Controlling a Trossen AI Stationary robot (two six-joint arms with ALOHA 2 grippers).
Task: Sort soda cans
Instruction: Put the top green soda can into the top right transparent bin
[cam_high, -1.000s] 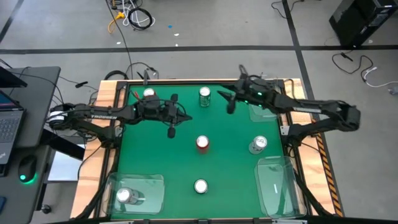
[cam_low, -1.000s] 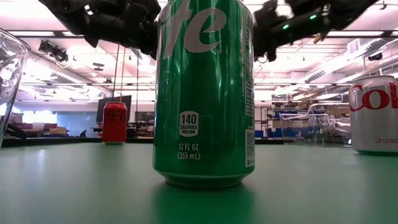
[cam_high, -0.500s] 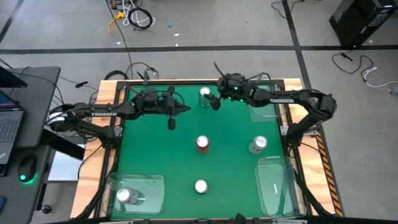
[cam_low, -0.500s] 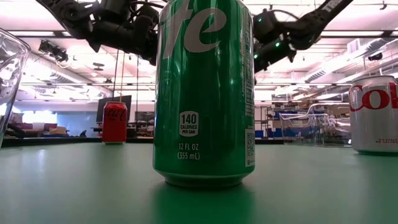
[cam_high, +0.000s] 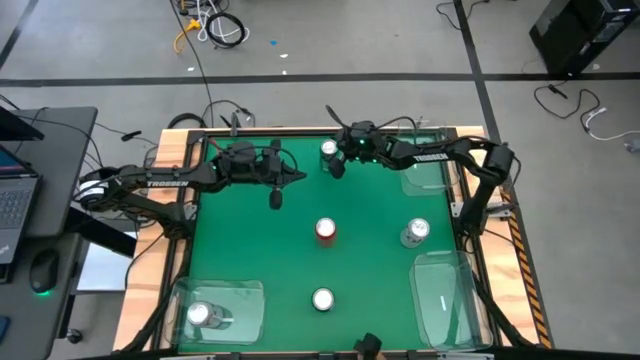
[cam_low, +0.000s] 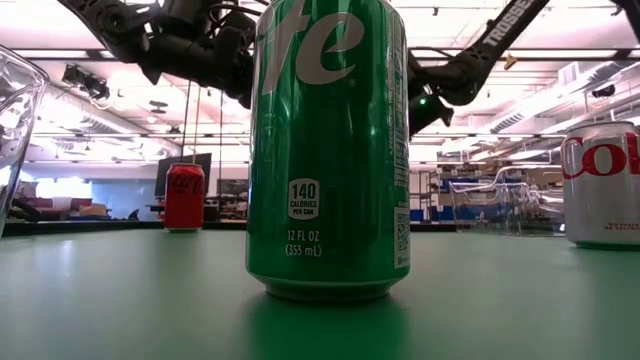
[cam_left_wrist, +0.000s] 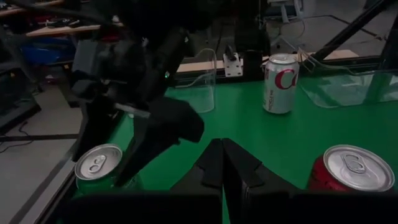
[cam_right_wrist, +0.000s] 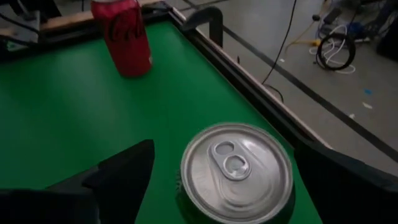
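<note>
- The right gripper (cam_high: 332, 150) sits at the top centre of the high view, over a green can (cam_high: 329, 150) near the far edge of the green table (cam_high: 250, 250). Its fingers are spread wide, one on each side of the can without gripping it; the right wrist view shows the can's silver top (cam_right_wrist: 235, 169) between the two dark fingers (cam_right_wrist: 121, 171).
- The left gripper (cam_high: 285, 180) is in the upper left of the high view, above bare mat. In the left wrist view its fingers (cam_left_wrist: 225, 163) are pressed together with nothing between them.
- A red can (cam_high: 326, 230) stands near the centre of the high view, well apart from both grippers.
- A silver can (cam_high: 415, 233) stands to the right of centre, just above the clear bin (cam_high: 445, 300) in the lower right corner.
- A second green can (cam_high: 322, 299) stands at the lower centre; it fills the middle of the low view (cam_low: 330, 150).
- Another silver can (cam_high: 199, 315) stands inside the clear bin (cam_high: 245, 295) in the lower left corner.
- A second red can (cam_right_wrist: 122, 36) shows at the top of the right wrist view, near the table's wooden edge, beyond the green can under the right gripper.
- A third clear bin (cam_high: 425, 172) lies at the upper right of the table, partly under the right arm.
</note>
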